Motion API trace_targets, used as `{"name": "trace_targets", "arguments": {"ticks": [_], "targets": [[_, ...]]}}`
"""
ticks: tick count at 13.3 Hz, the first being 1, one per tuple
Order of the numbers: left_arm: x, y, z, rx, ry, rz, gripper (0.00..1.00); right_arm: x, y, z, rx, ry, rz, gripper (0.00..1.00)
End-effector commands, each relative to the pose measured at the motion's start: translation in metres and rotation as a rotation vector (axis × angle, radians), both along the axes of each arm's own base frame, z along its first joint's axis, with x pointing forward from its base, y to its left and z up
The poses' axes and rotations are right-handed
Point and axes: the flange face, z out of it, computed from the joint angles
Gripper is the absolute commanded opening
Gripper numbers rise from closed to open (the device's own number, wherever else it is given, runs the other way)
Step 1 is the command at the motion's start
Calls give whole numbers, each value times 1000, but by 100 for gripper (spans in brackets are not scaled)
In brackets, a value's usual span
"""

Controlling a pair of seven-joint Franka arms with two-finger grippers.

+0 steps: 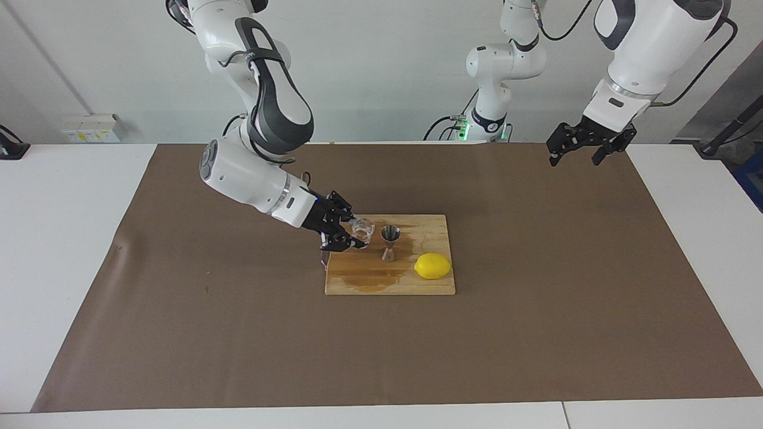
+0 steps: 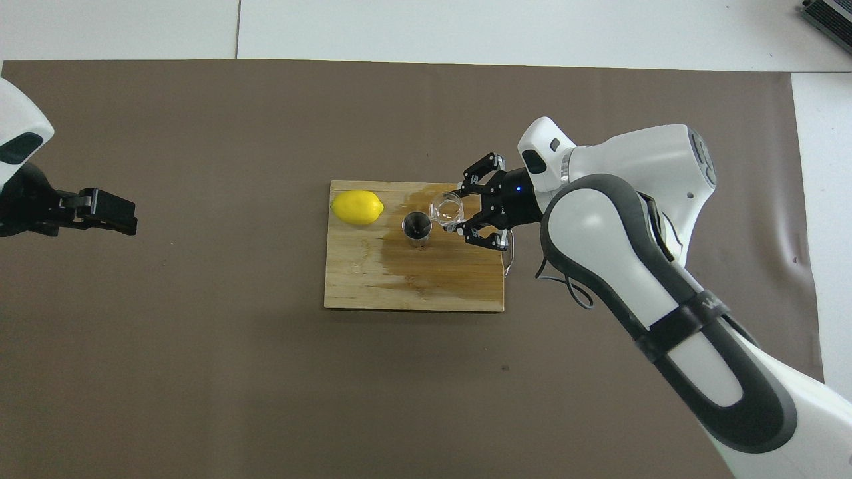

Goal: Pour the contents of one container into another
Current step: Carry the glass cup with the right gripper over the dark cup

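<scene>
The right gripper (image 1: 351, 233) clamps the glass (image 1: 362, 230) upright over the wet board (image 1: 387, 286), just beside the jigger (image 1: 390, 243), on the side toward the right arm's end of the table. The jigger stands upright, mouth up, a lemon (image 1: 433, 266) nearby. The right arm slants down low. The left gripper (image 1: 584, 152) waits, open, high over the mat's side edge.
</scene>
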Motion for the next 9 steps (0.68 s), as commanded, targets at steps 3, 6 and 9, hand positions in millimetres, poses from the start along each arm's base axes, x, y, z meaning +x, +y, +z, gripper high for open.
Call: {"name": "trace_targets", "arguments": {"ticks": [3,6,9], "targets": [[-6,2,3,18,0,8,100,-9,-2,11,-86,-5,-26,0],[-6,2,3,18,2,8,100,-13,4,10,-148,8,-26,0],[-6,2,3,18,2,8,100,-18,9,15,-200,5,-11,0]]}}
